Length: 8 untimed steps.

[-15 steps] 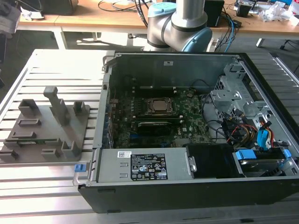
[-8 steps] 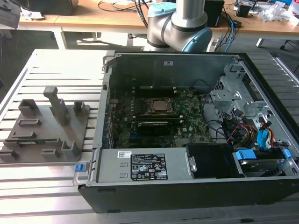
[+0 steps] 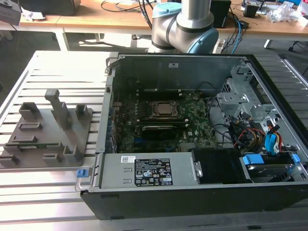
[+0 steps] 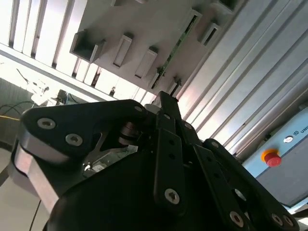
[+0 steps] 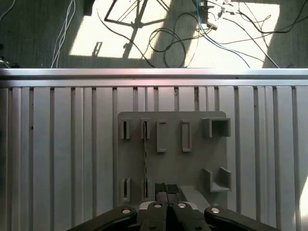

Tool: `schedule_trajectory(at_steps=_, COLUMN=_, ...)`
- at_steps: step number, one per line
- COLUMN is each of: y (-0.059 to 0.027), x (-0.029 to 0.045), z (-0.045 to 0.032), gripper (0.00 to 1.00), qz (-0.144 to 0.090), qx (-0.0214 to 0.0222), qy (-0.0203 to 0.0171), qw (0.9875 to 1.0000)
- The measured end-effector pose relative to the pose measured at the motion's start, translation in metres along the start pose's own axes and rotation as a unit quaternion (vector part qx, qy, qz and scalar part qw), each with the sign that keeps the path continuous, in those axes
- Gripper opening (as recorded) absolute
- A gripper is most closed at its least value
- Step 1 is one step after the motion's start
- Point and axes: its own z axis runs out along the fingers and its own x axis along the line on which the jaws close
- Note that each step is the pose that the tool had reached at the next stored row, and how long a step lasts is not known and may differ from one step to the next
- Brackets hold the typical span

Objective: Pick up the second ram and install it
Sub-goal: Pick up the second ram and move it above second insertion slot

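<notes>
The second ram point(image 5: 145, 154) is a thin green stick standing on edge in two slots of a grey holder plate point(image 5: 192, 163). In the exterior view the second ram point(image 3: 38, 146) sits near the front of that plate point(image 3: 48, 127), left of the open computer case point(image 3: 183, 62). My gripper point(image 5: 167, 188) hangs above the plate's near end, a little to one side of the stick's line, with its black fingers shut together on nothing. In the second wrist view the gripper point(image 4: 167, 96) points toward the green stick point(image 4: 177, 44), with a gap between them.
Inside the case lie the motherboard with the square CPU socket point(image 3: 163, 109) and a black oblong module point(image 3: 161, 129). Drive cages and cables point(image 3: 255, 130) fill the exterior view's right. The plate carries upright grey blocks point(image 3: 60, 108). A slatted aluminium table point(image 3: 48, 192) bears everything.
</notes>
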Motion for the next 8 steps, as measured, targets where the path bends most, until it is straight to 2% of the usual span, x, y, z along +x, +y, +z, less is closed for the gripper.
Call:
schedule_trajectory(at_steps=4, y=0.0, x=0.0, z=0.0008, gripper=0.11, qz=0.019, qx=0.0005, qy=-0.0003, qw=0.9998)
schedule_trajectory(at_steps=6, y=0.0, x=0.0, z=0.0015, gripper=0.11, qz=0.036, qx=0.0009, qy=0.0019, qw=0.9993)
schedule_trajectory(at_steps=8, y=0.0, x=0.0, z=0.0015, gripper=0.11, qz=0.055, qx=0.0013, qy=0.0019, qw=0.9985)
